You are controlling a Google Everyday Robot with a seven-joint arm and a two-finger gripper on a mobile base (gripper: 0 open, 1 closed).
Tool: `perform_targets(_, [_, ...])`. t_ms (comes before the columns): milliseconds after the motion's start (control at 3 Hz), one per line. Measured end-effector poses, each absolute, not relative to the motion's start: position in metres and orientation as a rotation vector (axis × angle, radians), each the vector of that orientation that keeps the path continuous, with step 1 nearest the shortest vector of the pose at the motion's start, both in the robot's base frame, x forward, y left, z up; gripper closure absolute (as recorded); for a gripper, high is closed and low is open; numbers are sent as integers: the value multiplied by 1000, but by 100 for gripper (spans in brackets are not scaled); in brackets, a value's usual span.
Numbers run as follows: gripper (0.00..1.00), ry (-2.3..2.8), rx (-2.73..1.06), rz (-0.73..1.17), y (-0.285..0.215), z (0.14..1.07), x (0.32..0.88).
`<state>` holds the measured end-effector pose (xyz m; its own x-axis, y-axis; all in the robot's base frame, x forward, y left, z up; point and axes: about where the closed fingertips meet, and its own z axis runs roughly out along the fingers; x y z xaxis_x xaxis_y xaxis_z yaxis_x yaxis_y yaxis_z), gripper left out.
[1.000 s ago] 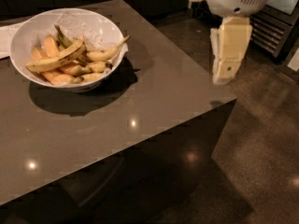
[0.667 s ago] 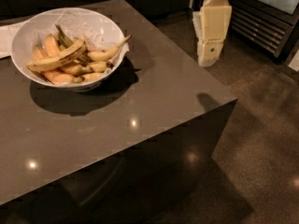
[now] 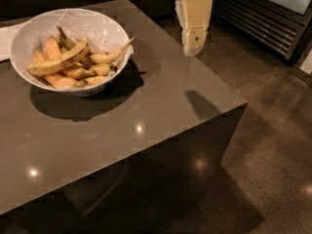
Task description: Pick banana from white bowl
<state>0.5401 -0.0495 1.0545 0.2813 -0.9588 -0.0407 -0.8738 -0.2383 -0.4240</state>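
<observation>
The white bowl [image 3: 30, 31] stands at the far left of the dark grey table [image 3: 122, 126]. It holds several bananas. The longest one, the pale yellow speckled banana [image 3: 59, 62], lies across the top of the pile, slanting from lower left to upper right. Orange-tinted bananas [image 3: 53, 48] lie under it, and a small curved yellow one [image 3: 111, 55] pokes over the right rim. My gripper [image 3: 192, 45] hangs above the table's far right edge, well to the right of the bowl, pointing down, with nothing in it.
White paper [image 3: 7, 38] lies behind the bowl at the left edge. A dark appliance with a slatted grille [image 3: 263, 23] stands at the far right. The shiny floor [image 3: 273, 145] lies to the right of and below the table's right edge.
My gripper has moved left and farther back, from beyond the table's right side to above its far right edge. The bowl and bananas have not moved.
</observation>
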Motion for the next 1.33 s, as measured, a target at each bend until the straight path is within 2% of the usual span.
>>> perform_targets(333, [0, 1588, -2200, -296, -35, 1056, 552])
perform_targets(1000, [0, 1346, -2352, -239, 37, 1057, 590])
perform_targets(1333, [0, 1317, -2324, -250, 46, 1063, 595])
